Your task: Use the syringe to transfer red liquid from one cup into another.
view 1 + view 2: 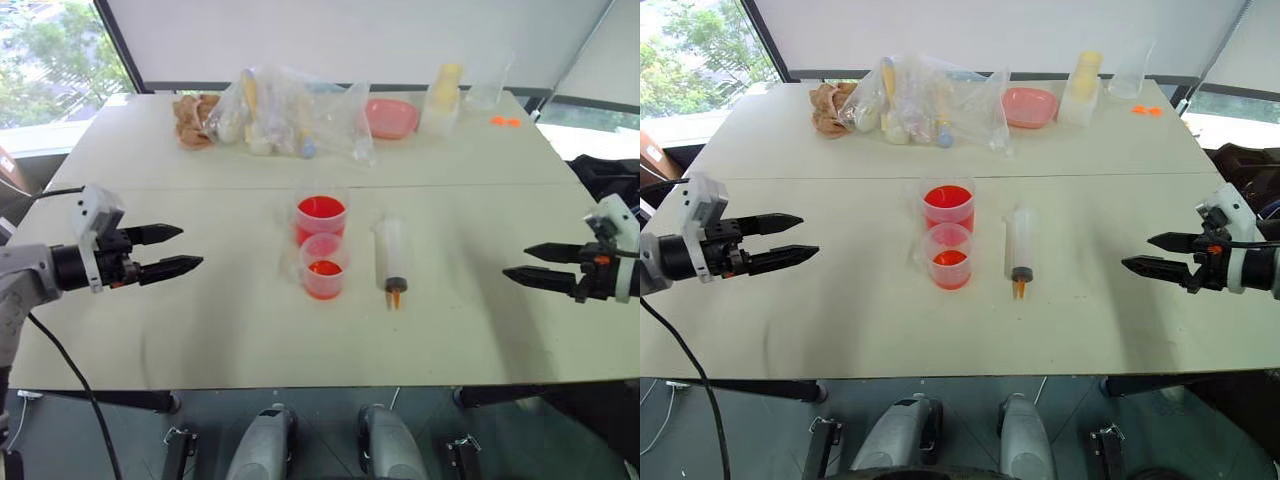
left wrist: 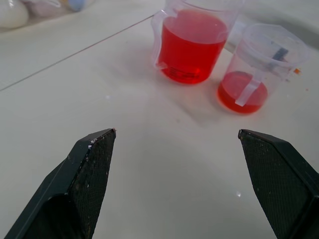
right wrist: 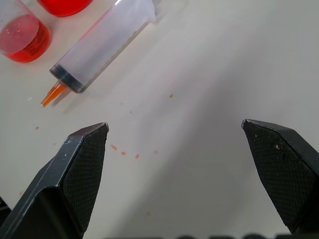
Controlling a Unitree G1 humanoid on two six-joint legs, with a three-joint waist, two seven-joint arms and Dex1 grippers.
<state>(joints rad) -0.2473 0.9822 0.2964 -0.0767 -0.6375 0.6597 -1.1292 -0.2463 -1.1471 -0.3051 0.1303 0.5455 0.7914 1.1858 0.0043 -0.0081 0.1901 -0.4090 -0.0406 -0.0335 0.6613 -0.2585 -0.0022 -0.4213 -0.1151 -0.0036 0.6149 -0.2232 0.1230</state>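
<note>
While both arms hang out at the table's sides, neither gripper has hold of anything. Left gripper [image 1: 190,249]: fingers spread wide, nothing between them, tips pointing inward toward the table's middle, well apart from the cups. Right gripper [image 1: 516,262]: fingers likewise wide apart and empty, tips pointing inward from the opposite side, well apart from the syringe. Both hover above the white table [image 1: 200,330]; no contact seen.

Syringe [image 1: 391,255] lies flat on the table, just to the right of the cups. Long axis runs near to far; orange tip toward the robot's edge of the table, wide flange end away. Black plunger seal sits right down at the tip end of the clear barrel. The right wrist view shows small orange specks on the table surface near the tip.

Taller cup [image 1: 321,218] stands upright at mid-table, filled most of the way with red liquid [image 2: 192,47]. Shorter cup [image 1: 324,266] stands upright just in front of it, on the robot's side, very close or touching; cannot tell which. It holds a shallow layer of red liquid at the bottom.

Far edge of table: clear plastic bags [image 1: 290,115] with mixed contents, pink bowl [image 1: 391,117], a further clear cup [image 1: 487,85].
</note>
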